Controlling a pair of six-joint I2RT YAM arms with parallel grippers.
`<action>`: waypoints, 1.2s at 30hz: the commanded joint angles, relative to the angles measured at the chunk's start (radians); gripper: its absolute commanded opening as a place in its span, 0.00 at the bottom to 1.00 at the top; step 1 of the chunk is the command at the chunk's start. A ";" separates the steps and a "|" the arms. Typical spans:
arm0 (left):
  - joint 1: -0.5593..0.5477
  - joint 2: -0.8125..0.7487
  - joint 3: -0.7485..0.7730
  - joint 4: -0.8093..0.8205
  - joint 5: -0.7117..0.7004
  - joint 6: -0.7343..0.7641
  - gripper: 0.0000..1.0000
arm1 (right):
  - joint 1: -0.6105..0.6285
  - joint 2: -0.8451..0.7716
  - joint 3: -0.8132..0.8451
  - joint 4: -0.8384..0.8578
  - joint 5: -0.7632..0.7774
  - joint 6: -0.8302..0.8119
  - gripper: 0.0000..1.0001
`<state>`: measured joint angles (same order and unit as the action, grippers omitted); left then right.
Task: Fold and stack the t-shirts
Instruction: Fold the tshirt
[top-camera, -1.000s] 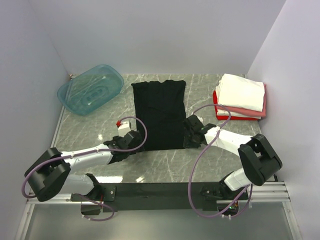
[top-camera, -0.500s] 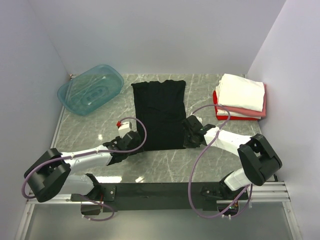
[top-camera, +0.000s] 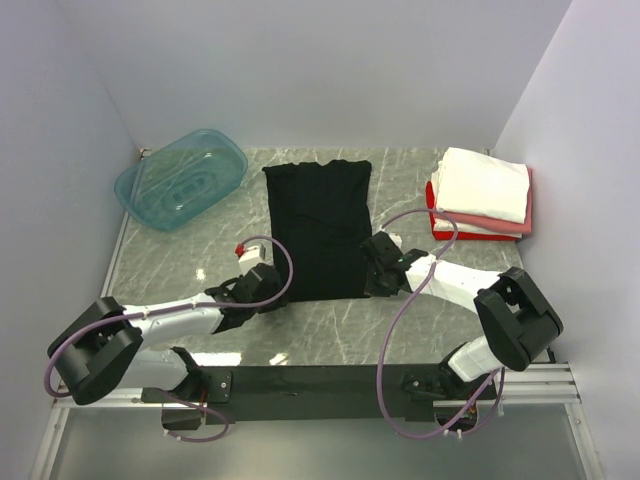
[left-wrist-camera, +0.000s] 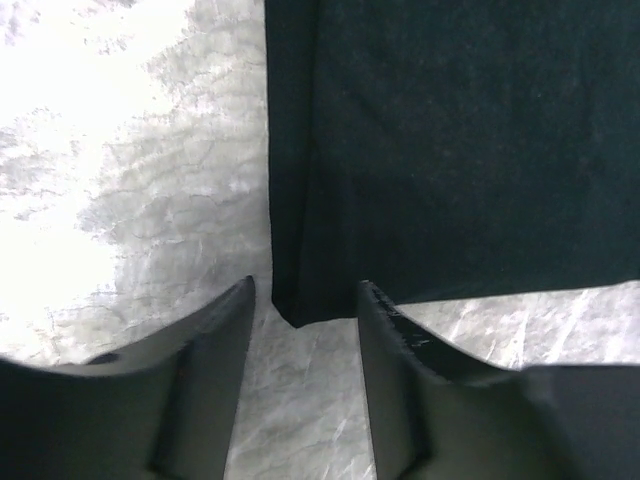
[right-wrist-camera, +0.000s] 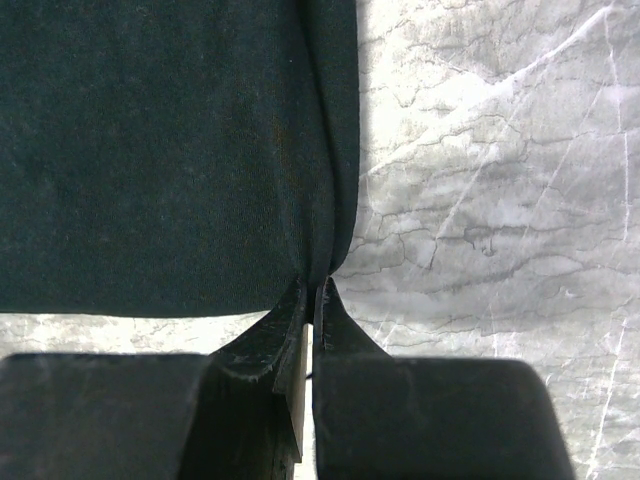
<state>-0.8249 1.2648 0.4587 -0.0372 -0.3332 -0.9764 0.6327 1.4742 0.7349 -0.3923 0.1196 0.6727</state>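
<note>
We find the long black cloth t-shirt (top-camera: 318, 225) flat at the middle of the grey marble table (top-camera: 170, 262). The right gripper (right-wrist-camera: 313, 292) is clamped on its near right corner. The left gripper (left-wrist-camera: 306, 292) stands parted astride the near left corner, not gripping. Risk: if the left jaws close short of the hem, that corner slips out and the fold skews.

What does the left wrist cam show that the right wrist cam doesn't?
Left wrist only: the left tool open, its fingers either side of the near left corner of the black t-shirt. Right wrist only: the right tool shut, pinching the shirt's edge at its near right corner. Both: the same shirt lying flat on the grey marble table.
</note>
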 joint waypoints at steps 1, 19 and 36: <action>-0.002 0.022 -0.048 -0.064 0.068 -0.025 0.49 | 0.018 0.023 0.006 -0.023 0.002 0.011 0.00; -0.065 -0.210 -0.103 -0.208 0.109 -0.037 0.01 | 0.182 -0.199 -0.014 -0.212 0.077 0.105 0.00; -0.335 -0.519 -0.065 -0.466 0.312 -0.119 0.01 | 0.470 -0.437 0.035 -0.623 -0.026 0.200 0.00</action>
<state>-1.1084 0.7425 0.3489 -0.4484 -0.0845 -1.0691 1.0672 1.0798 0.7208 -0.8803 0.1249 0.8505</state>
